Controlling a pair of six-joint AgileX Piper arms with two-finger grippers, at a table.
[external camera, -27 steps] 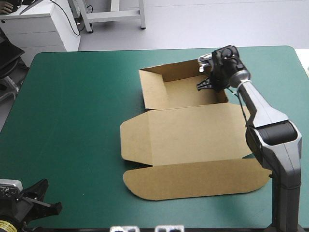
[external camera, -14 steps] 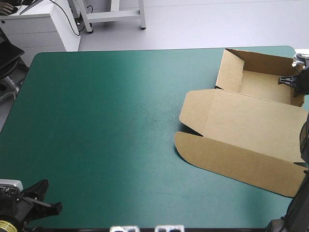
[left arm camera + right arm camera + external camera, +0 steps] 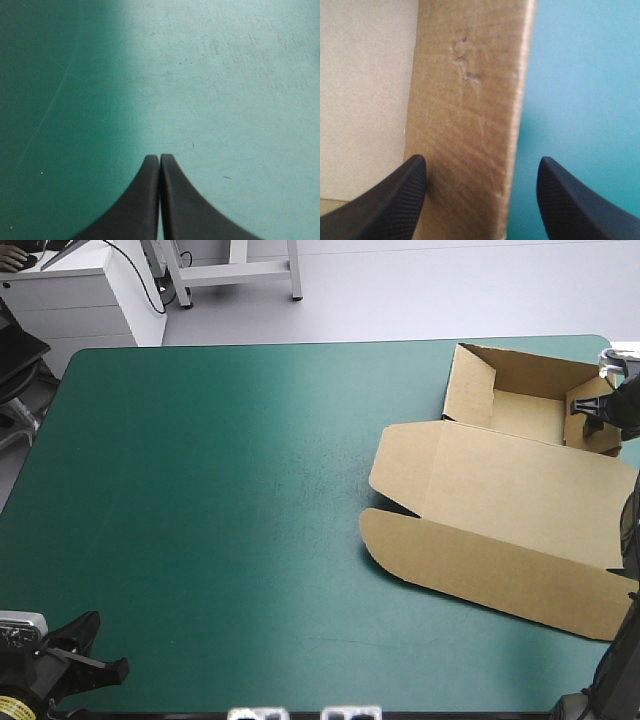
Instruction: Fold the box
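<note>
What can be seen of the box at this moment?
The box is a cut sheet of plain brown board lying along the teal-green table's right side. Its far part forms an open tray with raised walls; the lid lies flat toward the near edge, ending in a long rounded flap. The right gripper is open, its fingers astride the tray's right wall; contact is unclear.

Brown box [image 3: 500, 510], half-raised tray, table's right side
</note>
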